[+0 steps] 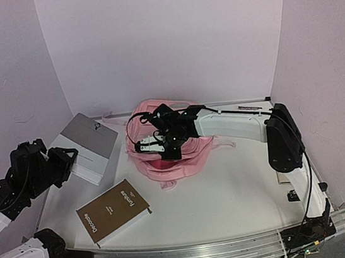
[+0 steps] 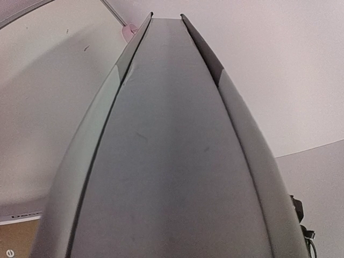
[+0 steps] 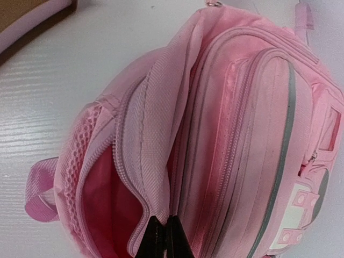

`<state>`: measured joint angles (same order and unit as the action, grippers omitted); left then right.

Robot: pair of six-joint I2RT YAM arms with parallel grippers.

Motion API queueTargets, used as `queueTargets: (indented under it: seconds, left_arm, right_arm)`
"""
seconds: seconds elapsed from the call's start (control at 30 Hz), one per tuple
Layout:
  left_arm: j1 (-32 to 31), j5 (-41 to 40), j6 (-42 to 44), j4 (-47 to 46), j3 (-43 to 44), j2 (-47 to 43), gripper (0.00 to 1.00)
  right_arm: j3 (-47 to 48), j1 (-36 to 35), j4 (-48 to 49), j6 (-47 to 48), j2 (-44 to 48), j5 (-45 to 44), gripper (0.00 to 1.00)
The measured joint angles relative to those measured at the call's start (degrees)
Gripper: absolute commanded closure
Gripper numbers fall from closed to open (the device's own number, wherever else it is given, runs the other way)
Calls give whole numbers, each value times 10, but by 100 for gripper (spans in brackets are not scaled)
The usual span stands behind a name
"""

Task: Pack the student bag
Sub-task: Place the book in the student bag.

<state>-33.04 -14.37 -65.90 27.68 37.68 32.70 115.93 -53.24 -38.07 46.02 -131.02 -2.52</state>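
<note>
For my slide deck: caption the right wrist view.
Right hand pinches the unzipped rim of the soft pink fabric backpack on the white table.

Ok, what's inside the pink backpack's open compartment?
Only pink lining shows inside the student bag; deeper down is hidden behind the zipper edge pinched by the right pincer.

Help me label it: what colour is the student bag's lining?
Deep pink. Right wrist view shows the student bag best.

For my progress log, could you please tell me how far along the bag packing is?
Done: the student bag is unzipped, pink lining visible, nothing seen inside. In hand: the right tool pinches the opening's edge; the left tool is at the grey book. Left: that and the brown book lie outside the bag.
</note>
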Motion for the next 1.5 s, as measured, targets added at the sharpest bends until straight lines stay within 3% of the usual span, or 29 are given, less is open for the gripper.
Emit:
queueTargets:
  seconds: [0.3,0.63,0.93,1.17,1.5]
  left_arm:
    - [0,64,25,-27,-27,-57,100]
    - [0,187,7,-144,-137,-94,100]
    - [0,279,-36,-316,-168,38,100]
    - [0,282,-77,-432,-185,156,100]
    - [0,269,-131,-673,-188,369,100]
  right_arm:
    - [138,46,-14,-98,0,4,100]
    - [223,87,-10,-168,0,-19,100]
    - [232,85,-10,-211,-3,-12,100]
    - [232,81,-10,-228,-3,-3,100]
    - [216,59,-9,-236,-3,8,100]
